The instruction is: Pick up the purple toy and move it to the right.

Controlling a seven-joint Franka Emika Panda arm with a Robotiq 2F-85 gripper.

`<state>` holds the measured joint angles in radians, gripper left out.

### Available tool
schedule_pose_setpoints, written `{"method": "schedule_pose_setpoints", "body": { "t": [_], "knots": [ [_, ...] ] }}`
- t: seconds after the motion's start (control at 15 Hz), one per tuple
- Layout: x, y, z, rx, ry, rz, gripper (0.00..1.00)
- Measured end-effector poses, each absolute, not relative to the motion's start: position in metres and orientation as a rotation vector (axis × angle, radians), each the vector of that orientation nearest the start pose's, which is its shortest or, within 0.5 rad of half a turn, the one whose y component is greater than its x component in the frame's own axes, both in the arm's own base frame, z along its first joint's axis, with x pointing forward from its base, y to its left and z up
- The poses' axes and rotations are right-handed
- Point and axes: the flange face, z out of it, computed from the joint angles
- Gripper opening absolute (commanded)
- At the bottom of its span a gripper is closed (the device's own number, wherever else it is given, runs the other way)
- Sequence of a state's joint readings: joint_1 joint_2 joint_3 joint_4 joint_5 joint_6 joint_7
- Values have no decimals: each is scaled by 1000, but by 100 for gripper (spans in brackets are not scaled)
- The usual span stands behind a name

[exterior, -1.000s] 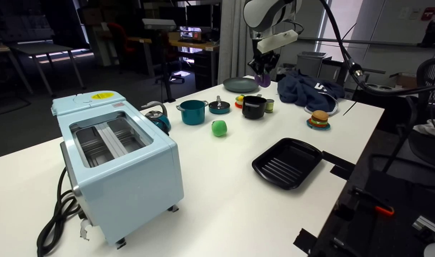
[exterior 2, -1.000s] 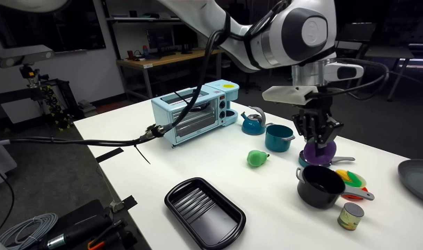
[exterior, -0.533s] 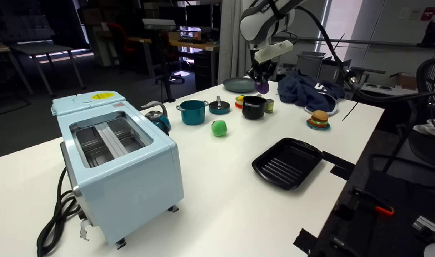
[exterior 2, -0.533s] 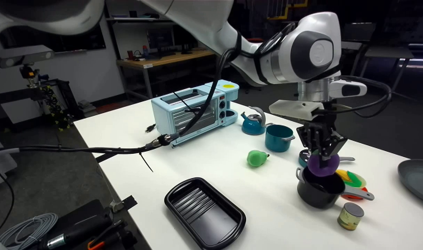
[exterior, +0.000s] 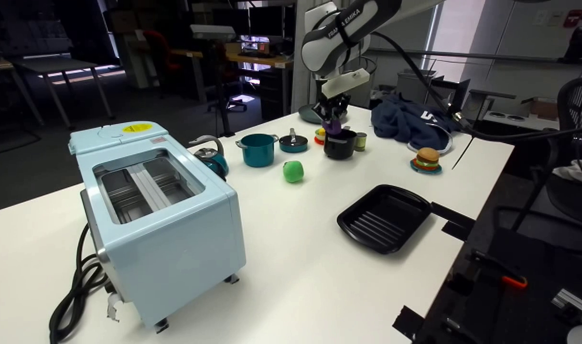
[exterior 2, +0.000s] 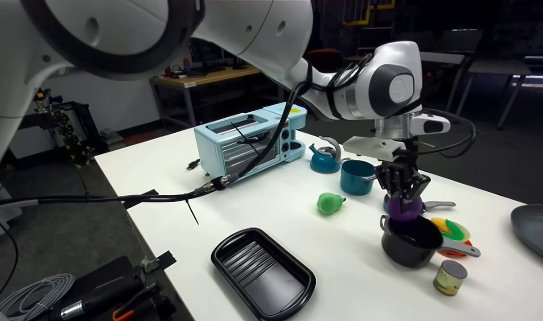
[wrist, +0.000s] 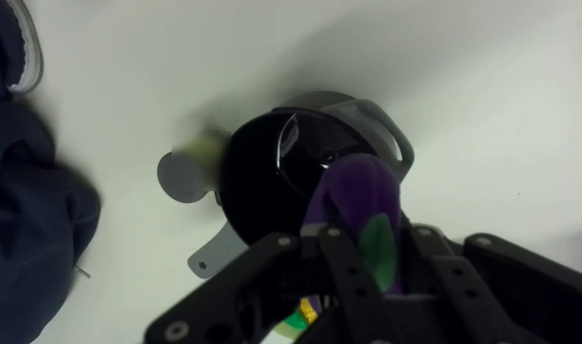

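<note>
The purple toy with a green leaf shows in both exterior views (exterior: 332,126) (exterior 2: 415,208) and in the wrist view (wrist: 362,181). My gripper (wrist: 360,215) is shut on it, one finger on each side. The gripper also shows in both exterior views (exterior: 332,117) (exterior 2: 404,200). The toy hangs over the rim of the black pot (exterior 2: 407,249), which lies below it in the wrist view (wrist: 257,186). I cannot tell whether the toy touches the pot. The toy's upper part is partly hidden by the fingers.
A can (exterior 2: 450,277) stands beside the pot, a bowl of toy food (exterior 2: 461,232) behind it. A teal pot (exterior 2: 357,178), a small pan (exterior: 293,144), a plain green toy (exterior 2: 329,203), a black tray (exterior 2: 265,272), the toaster (exterior: 186,267) and a blue cloth (exterior: 410,119) are around.
My gripper has lowered with the purple toy held in it. In both exterior views it has lately moved left, and the toy now overlaps the black pot's rim.
</note>
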<state>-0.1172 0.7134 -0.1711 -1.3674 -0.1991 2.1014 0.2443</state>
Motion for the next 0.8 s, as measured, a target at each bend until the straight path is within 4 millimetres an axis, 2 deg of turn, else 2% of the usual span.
{"method": "schedule_pose_setpoints", "body": {
  "t": [0.07,0.47,0.8],
  "knots": [
    [713,-190,303,-3361,654,-41,53],
    [719,-182,309,-3371,568,-60,99],
    [720,-179,316,-3373,544,-75,100]
  ]
}}
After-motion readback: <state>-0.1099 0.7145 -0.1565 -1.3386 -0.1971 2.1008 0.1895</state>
